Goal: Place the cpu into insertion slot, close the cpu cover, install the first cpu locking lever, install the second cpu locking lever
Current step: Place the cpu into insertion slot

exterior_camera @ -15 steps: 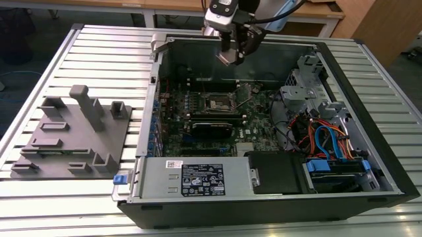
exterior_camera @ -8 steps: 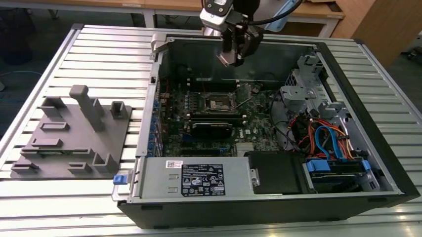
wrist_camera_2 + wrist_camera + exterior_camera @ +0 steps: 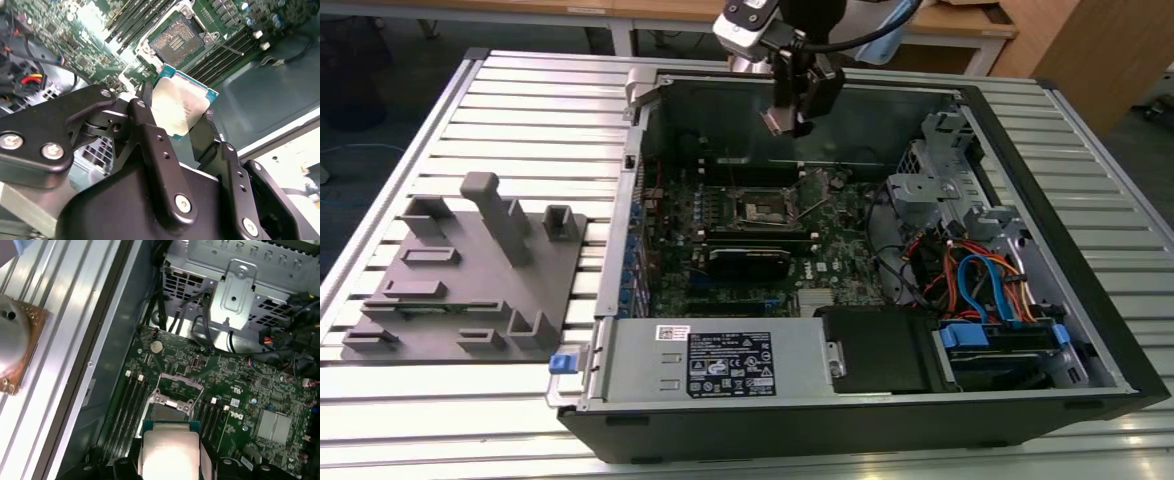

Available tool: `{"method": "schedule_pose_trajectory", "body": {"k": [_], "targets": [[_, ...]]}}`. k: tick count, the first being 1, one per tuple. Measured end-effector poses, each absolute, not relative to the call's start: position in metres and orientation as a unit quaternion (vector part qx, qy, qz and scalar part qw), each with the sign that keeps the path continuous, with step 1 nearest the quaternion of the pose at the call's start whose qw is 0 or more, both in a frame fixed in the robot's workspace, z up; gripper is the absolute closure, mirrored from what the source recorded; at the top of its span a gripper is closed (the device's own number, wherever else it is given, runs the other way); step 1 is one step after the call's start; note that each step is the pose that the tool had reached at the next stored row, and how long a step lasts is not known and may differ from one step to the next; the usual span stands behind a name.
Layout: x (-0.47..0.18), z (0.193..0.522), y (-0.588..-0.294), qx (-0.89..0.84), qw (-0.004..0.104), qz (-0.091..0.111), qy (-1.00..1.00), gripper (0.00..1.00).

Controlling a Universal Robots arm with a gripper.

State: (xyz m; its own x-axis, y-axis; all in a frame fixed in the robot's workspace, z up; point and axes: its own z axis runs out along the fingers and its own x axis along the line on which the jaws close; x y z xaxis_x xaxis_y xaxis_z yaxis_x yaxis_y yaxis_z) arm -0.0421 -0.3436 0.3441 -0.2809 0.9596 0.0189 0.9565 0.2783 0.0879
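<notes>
Claw (image 3: 790,120) up top-center of the exterior view is pinching the cpu (image 3: 184,105), hanging over the open insertion slot (image 3: 761,208).

the cpu (image 3: 182,106) is silver-tan edged green, the circuit board (image 3: 65,30) green, the insertion slot (image 3: 176,41) dark, silver-rimmed.
</notes>
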Motion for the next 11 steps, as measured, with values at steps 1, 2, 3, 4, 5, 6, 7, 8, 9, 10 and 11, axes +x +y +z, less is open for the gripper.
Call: {"method": "schedule_pose_trajectory", "body": {"k": [1, 2, 3, 4, 5, 6, 7, 8, 9, 10, 11], "targets": [[-0.0421, 0.3439, -0.3436, 0.607, 0.019, 0.041, 0.794, 0.46], [-0.0421, 0.3436, -0.3436, 0.614, 0.020, 0.040, 0.788, 0.46], [-0.0421, 0.3434, -0.3436, 0.621, 0.020, 0.040, 0.783, 0.46], [-0.0421, 0.3432, -0.3436, 0.628, 0.020, 0.040, 0.777, 0.46], [-0.0421, 0.3431, -0.3436, 0.634, 0.021, 0.040, 0.772, 0.46], [-0.0421, 0.3432, -0.3436, 0.637, 0.021, 0.040, 0.770, 0.46], [-0.0421, 0.3432, -0.3436, 0.637, 0.021, 0.040, 0.769, 0.46], [-0.0421, 0.3431, -0.3436, 0.637, 0.021, 0.040, 0.769, 0.46], [-0.0421, 0.3431, -0.3436, 0.638, 0.021, 0.040, 0.769, 0.46], [-0.0422, 0.3431, -0.3436, 0.638, 0.021, 0.040, 0.769, 0.46], [-0.0421, 0.3430, -0.3436, 0.638, 0.020, 0.039, 0.769, 0.46]]}}
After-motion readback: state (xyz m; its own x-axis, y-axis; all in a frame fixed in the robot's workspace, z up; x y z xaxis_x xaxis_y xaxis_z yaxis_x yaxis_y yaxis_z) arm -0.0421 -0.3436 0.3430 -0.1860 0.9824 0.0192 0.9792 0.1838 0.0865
